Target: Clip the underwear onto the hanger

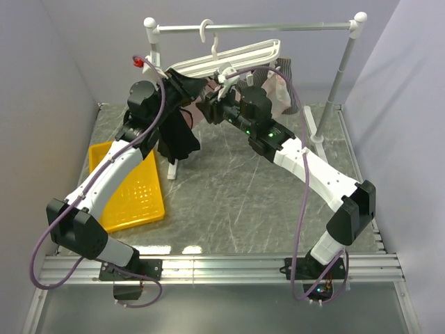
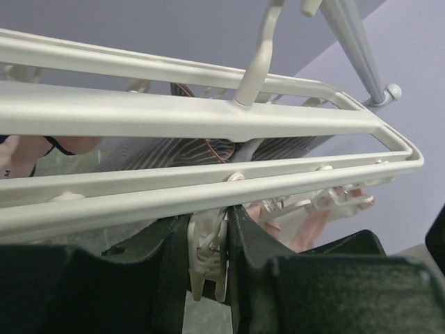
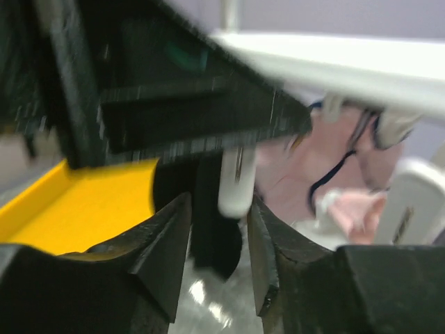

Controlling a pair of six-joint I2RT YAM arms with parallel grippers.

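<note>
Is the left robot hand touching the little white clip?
Touching. Left wrist view: the left gripper squeezes the clip, with no gap on either side.

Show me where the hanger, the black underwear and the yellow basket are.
hanger point(image 2: 174, 118): left wrist view, broad middle bar.
black underwear point(image 1: 179, 142): top external view, hanging fabric middle.
yellow basket point(image 1: 135, 195): top external view, bare floor.

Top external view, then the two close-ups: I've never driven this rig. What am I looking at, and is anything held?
Top view, from above: two robot arms reach to a white hanger on a rail stand. The black underwear hangs under it, and a yellow basket lies on the table. The close-ups are each wrist's camera. The left tool pinches a hanger clip. The right tool is open, holding nothing; that picture is blurred.
</note>
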